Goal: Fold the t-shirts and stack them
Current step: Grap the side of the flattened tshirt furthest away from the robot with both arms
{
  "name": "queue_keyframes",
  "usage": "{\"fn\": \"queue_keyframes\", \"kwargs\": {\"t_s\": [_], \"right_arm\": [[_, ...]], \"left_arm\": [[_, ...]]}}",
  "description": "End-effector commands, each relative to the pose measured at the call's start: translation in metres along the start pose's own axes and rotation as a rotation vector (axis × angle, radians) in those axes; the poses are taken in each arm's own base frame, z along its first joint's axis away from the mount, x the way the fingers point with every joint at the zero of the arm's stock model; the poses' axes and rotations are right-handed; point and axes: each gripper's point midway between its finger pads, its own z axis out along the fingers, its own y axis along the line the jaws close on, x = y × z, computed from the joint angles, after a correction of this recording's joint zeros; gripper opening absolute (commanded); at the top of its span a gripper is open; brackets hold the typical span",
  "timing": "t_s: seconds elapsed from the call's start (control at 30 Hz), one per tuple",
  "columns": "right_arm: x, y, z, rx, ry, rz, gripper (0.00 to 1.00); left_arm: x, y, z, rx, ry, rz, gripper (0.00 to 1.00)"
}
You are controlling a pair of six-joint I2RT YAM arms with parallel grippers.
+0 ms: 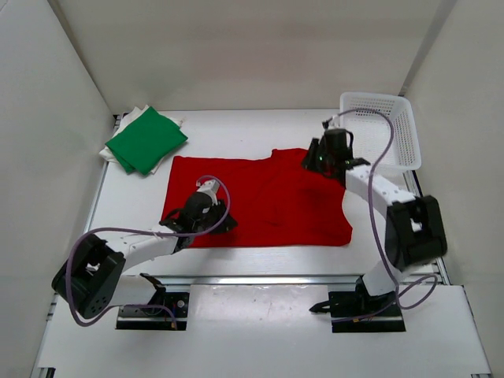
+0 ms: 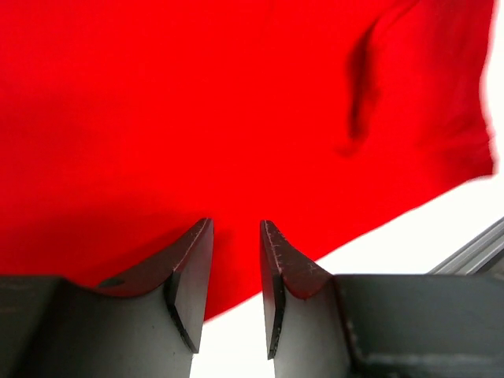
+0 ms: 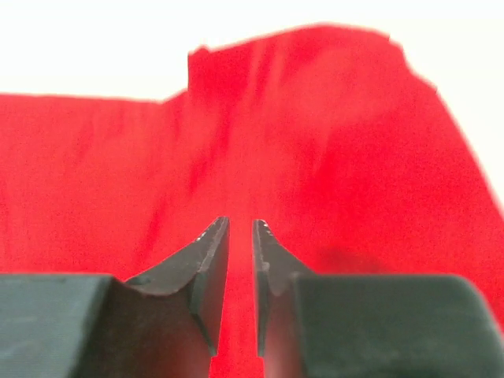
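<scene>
Red t-shirt (image 1: 260, 205) lies spread on the bench (image 1: 236, 130). Left end effector (image 2: 235, 228) stands slightly parted, right end effector (image 3: 240, 224) barely parted.

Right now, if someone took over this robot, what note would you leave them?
Left hand: open, holding nothing, over the near left of the red t-shirt.
Right hand: jaws nearly together at its far right corner; grip unclear.
Done: green t-shirt lies folded on the folded white t-shirt, far left.
Left: fold the spread red one, stack it there.
</scene>
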Motion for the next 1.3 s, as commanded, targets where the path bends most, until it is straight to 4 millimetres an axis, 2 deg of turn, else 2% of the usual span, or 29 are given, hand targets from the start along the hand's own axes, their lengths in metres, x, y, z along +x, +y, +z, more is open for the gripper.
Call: {"fn": "queue_keyframes", "kwargs": {"t_s": [0.0, 0.03, 0.07, 0.13, 0.17, 0.2, 0.27, 0.37, 0.4, 0.53, 0.57, 0.6, 0.63, 0.7, 0.73, 0.77, 0.83, 0.87, 0.9, 0.93, 0.97, 1.0, 1.03, 1.07, 1.1, 1.17, 1.2, 1.23, 1.27], "right_arm": [[-0.058, -0.016, 0.041, 0.105, -0.097, -0.074, 0.14], [-0.053, -0.031, 0.061, 0.161, -0.071, -0.072, 0.14], [-0.061, -0.034, 0.074, 0.175, -0.064, -0.089, 0.14], [-0.088, -0.043, 0.093, 0.207, -0.086, -0.09, 0.17], [-0.068, -0.053, 0.111, 0.234, -0.016, -0.095, 0.2], [-0.083, -0.053, 0.111, 0.239, -0.025, -0.102, 0.22], [-0.075, -0.066, 0.134, 0.257, 0.025, -0.121, 0.31], [-0.083, -0.064, 0.147, 0.25, 0.049, -0.131, 0.42], [-0.071, -0.067, 0.151, 0.257, 0.089, -0.127, 0.43], [-0.063, -0.062, 0.152, 0.248, 0.12, -0.133, 0.45], [-0.065, -0.06, 0.15, 0.245, 0.111, -0.13, 0.42], [-0.065, -0.055, 0.15, 0.223, 0.112, -0.132, 0.29], [-0.065, -0.051, 0.151, 0.197, 0.123, -0.118, 0.22], [-0.079, -0.041, 0.149, 0.149, 0.109, -0.087, 0.1], [-0.077, -0.036, 0.15, 0.124, 0.123, -0.085, 0.06], [-0.083, -0.034, 0.149, 0.114, 0.119, -0.082, 0.01], [-0.102, -0.027, 0.144, 0.119, 0.078, -0.104, 0.0], [-0.117, -0.02, 0.134, 0.121, 0.037, -0.121, 0.0], [-0.121, -0.02, 0.132, 0.139, 0.007, -0.138, 0.0], [-0.124, -0.009, 0.119, 0.129, -0.016, -0.153, 0.0], [-0.15, 0.008, 0.1, 0.105, -0.112, -0.171, 0.0], [-0.15, 0.014, 0.096, 0.091, -0.148, -0.19, 0.01], [-0.144, 0.018, 0.084, 0.096, -0.167, -0.213, 0.02], [-0.167, 0.025, 0.064, 0.114, -0.261, -0.227, 0.1], [-0.158, 0.019, 0.062, 0.148, -0.26, -0.224, 0.15], [-0.141, 0.014, 0.054, 0.146, -0.21, -0.213, 0.35], [-0.112, 0.003, 0.059, 0.139, -0.125, -0.2, 0.36], [-0.094, -0.008, 0.058, 0.125, -0.075, -0.162, 0.33], [-0.067, -0.017, 0.057, 0.115, -0.019, -0.134, 0.32]], "left_arm": [[-0.034, -0.024, -0.009, 0.086, -0.077, 0.019, 0.41], [-0.027, -0.02, -0.008, 0.079, -0.064, 0.015, 0.42], [-0.024, -0.019, -0.008, 0.082, -0.062, 0.008, 0.42], [-0.017, -0.02, -0.008, 0.104, -0.057, 0.005, 0.42], [-0.015, -0.019, -0.008, 0.106, -0.051, 0.001, 0.42], [-0.014, -0.016, -0.007, 0.1, -0.047, -0.001, 0.41], [-0.015, -0.017, -0.007, 0.109, -0.054, -0.008, 0.41], [-0.015, -0.018, -0.007, 0.11, -0.056, 0.004, 0.42], [-0.014, -0.017, -0.007, 0.104, -0.053, 0.001, 0.42], [-0.015, -0.016, -0.005, 0.107, -0.057, -0.008, 0.42], [-0.012, -0.016, -0.004, 0.105, -0.049, -0.005, 0.42], [-0.014, -0.017, -0.003, 0.107, -0.051, -0.006, 0.42], [-0.015, -0.019, -0.004, 0.111, -0.053, -0.004, 0.42], [-0.015, -0.018, -0.003, 0.1, -0.048, -0.002, 0.42], [-0.017, -0.019, -0.004, 0.103, -0.054, -0.003, 0.42], [-0.018, -0.018, -0.005, 0.102, -0.059, -0.006, 0.42], [-0.021, -0.018, -0.007, 0.099, -0.064, -0.006, 0.42], [-0.021, -0.017, -0.007, 0.093, -0.065, -0.006, 0.42], [-0.024, -0.016, -0.007, 0.089, -0.076, -0.008, 0.41], [-0.027, -0.016, -0.007, 0.086, -0.083, 0.001, 0.42], [-0.029, -0.018, -0.009, 0.089, -0.089, -0.002, 0.42], [-0.03, -0.012, -0.009, 0.074, -0.094, -0.006, 0.42], [-0.037, -0.016, -0.011, 0.079, -0.115, 0.0, 0.42], [-0.038, -0.014, -0.012, 0.072, -0.117, -0.003, 0.41], [-0.044, -0.013, -0.014, 0.074, -0.132, -0.016, 0.42], [-0.045, -0.008, -0.015, 0.071, -0.133, -0.027, 0.43], [-0.052, -0.009, -0.017, 0.073, -0.152, -0.03, 0.43], [-0.055, -0.008, -0.018, 0.066, -0.16, -0.03, 0.43], [-0.06, -0.01, -0.02, 0.075, -0.174, -0.034, 0.43]]}}
